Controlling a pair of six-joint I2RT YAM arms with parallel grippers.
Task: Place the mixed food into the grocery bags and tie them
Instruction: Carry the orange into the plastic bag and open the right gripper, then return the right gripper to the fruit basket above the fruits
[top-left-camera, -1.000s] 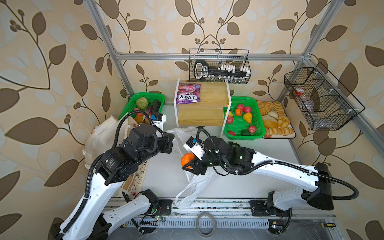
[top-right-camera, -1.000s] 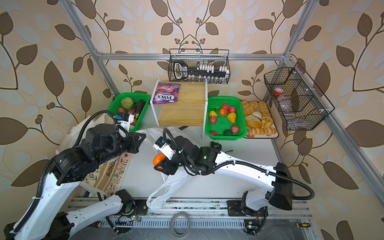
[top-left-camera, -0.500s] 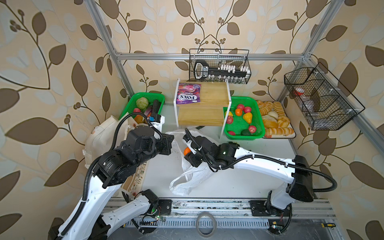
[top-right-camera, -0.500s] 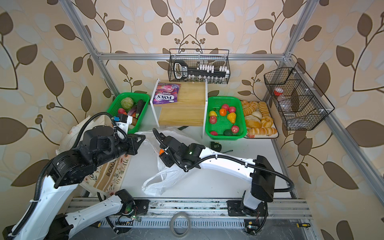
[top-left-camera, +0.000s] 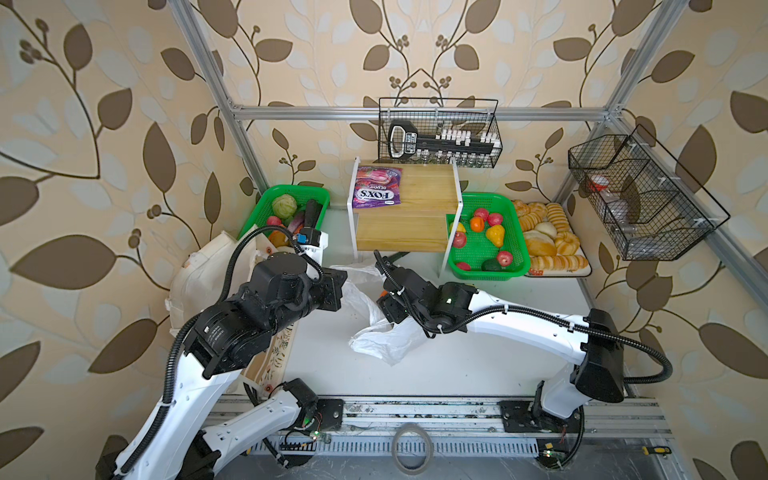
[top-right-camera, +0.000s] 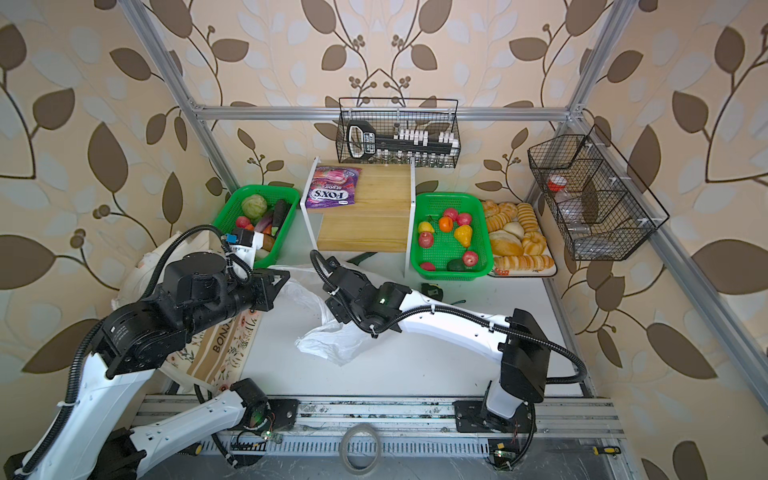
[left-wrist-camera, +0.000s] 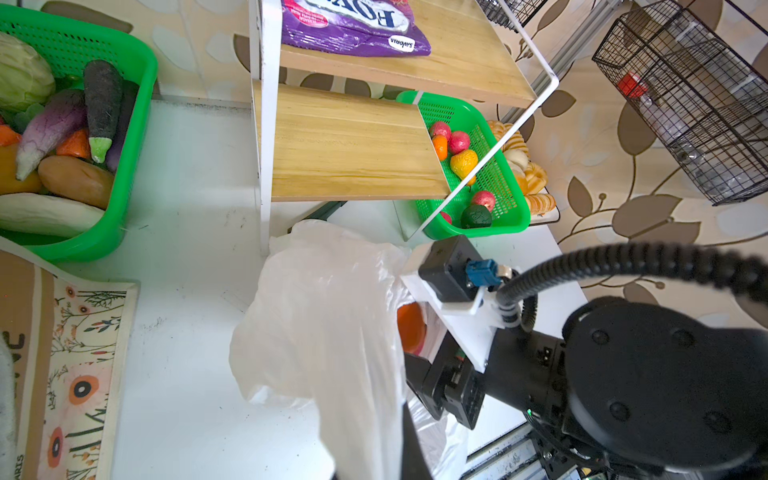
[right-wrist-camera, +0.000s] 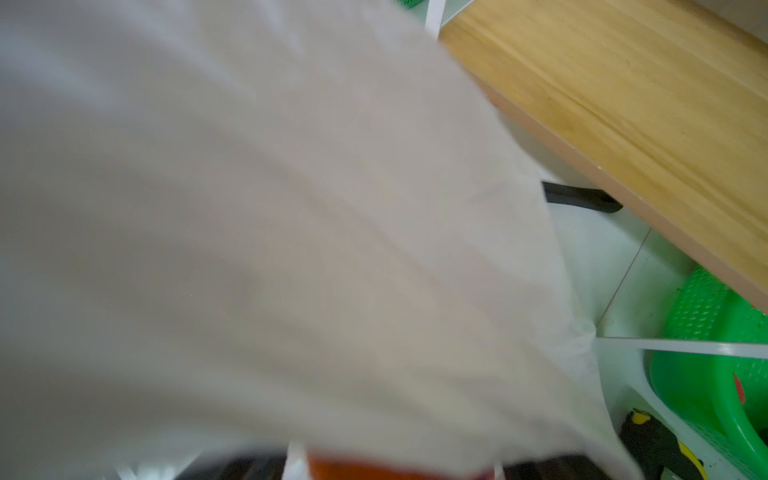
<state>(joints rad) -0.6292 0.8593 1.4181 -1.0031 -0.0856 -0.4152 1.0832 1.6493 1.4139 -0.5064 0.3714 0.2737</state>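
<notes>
Pinched white plastic carrier in left claw, just before the wooden shelf, to hold its mouth up. Set right claw by toy orange there, probably inside; could not tell if spread.

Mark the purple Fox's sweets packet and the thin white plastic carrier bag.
purple Fox's sweets packet (top-left-camera: 376, 187): in a top view, printed face.
thin white plastic carrier bag (left-wrist-camera: 316, 316): left wrist view, side panel.
</notes>
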